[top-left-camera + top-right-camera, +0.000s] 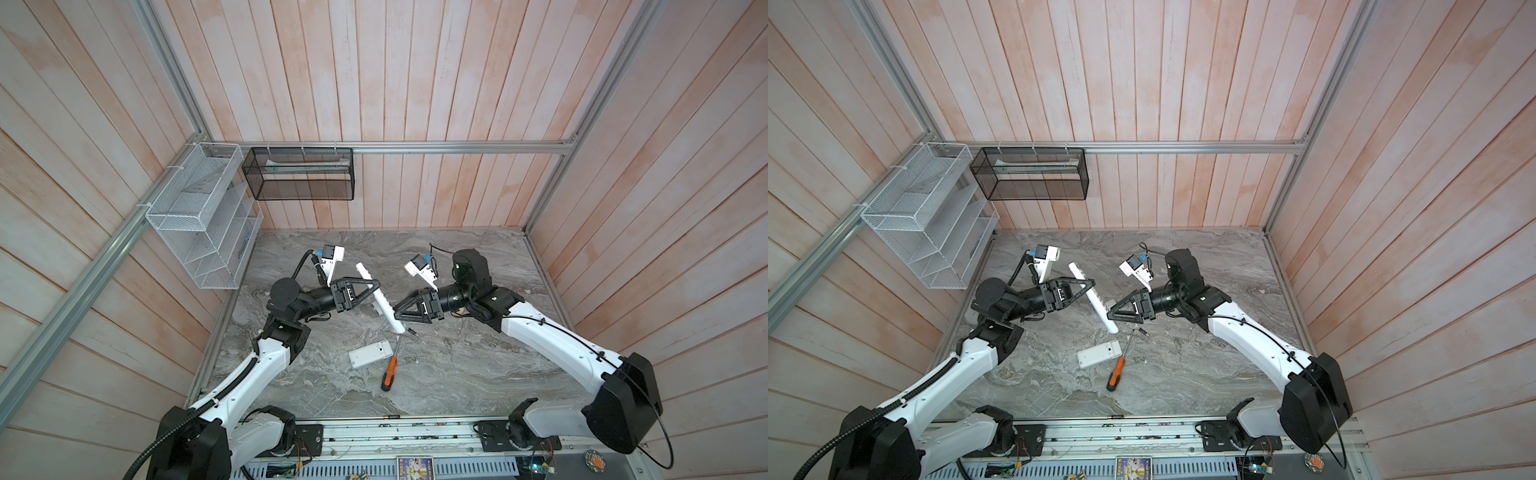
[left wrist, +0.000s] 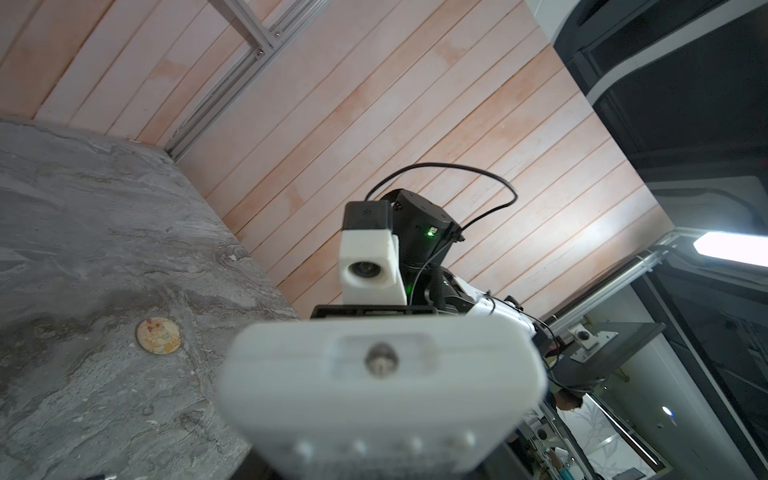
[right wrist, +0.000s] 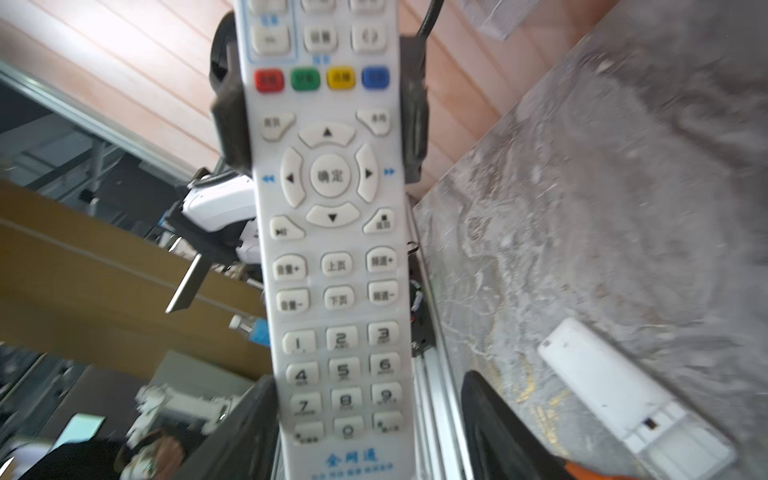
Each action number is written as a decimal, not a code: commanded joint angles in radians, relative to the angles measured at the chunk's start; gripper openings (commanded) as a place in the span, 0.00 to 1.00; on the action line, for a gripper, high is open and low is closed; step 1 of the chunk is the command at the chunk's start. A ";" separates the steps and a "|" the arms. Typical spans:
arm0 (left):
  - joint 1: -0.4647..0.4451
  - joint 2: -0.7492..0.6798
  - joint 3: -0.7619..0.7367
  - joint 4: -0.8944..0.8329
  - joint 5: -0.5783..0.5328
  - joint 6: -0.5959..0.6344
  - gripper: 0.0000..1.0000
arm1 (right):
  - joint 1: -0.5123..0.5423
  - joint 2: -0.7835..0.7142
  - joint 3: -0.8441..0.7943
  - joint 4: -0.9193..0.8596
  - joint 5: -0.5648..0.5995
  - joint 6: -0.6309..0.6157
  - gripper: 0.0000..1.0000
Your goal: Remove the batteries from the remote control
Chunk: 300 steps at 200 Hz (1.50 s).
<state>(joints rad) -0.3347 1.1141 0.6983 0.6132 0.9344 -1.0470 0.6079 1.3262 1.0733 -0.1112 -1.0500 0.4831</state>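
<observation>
A long white remote control (image 1: 367, 276) (image 1: 1080, 276) hangs tilted above the table, held between the two arms. My left gripper (image 1: 376, 289) (image 1: 1091, 287) is shut on its upper half; its dark fingers (image 3: 230, 116) flank the keypad (image 3: 332, 249). The remote's end face (image 2: 382, 386) fills the left wrist view. My right gripper (image 1: 397, 312) (image 3: 374, 436) stands open round the lower end: one finger lies against the edge and the other is well apart. A small dark battery (image 1: 411, 331) (image 1: 1144, 331) lies on the table under the remote.
A second, shorter white remote (image 1: 371, 353) (image 3: 623, 390) lies on the marble table (image 1: 478, 365) with its compartment open. An orange-handled screwdriver (image 1: 390, 376) (image 1: 1115, 374) lies beside it. Another slim cell (image 1: 388, 417) rests at the front edge. Wire baskets (image 1: 199, 216) hang at the back left.
</observation>
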 commanded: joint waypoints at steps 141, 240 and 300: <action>0.062 -0.023 -0.118 -0.207 -0.290 -0.291 0.29 | 0.258 0.047 0.118 -0.235 0.815 -0.311 0.88; 0.063 -0.040 -0.139 -0.202 -0.289 -0.305 0.28 | 0.258 0.114 0.137 -0.191 0.727 -0.285 0.38; 0.066 -0.037 -0.140 -0.195 -0.283 -0.301 0.29 | 0.258 0.101 0.122 -0.170 0.706 -0.281 0.10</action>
<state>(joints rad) -0.2749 1.0973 0.5701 0.3775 0.6270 -1.3590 0.8722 1.4372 1.1934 -0.3073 -0.3363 0.1787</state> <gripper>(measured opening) 0.508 0.245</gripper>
